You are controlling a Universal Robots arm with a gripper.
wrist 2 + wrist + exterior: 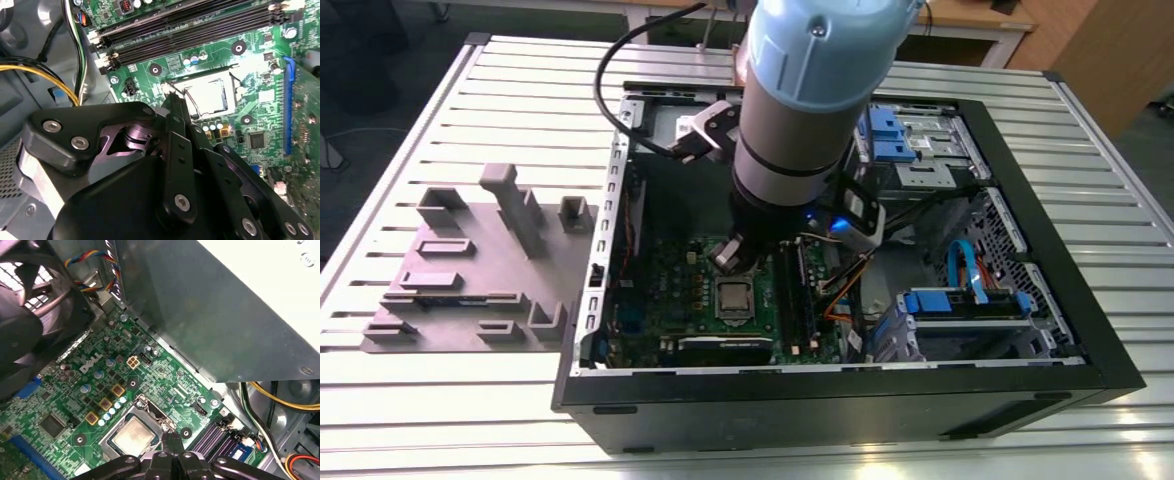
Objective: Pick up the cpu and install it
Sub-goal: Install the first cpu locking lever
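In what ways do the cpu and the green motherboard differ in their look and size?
The cpu is a small pale silver-grey square with a plain smooth top; the motherboard is green, far larger, and crowded with small parts. The cpu lies within a metal socket frame on the motherboard. Both lie flat inside the computer case.

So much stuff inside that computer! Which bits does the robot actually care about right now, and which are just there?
In the job:
- cpu, lying in its socket on the motherboard
- tool, just above the socket's edge

Just there:
- memory slots
- case fan
- grey metal box
- blue cables
- grey parts holder on the table outside the case
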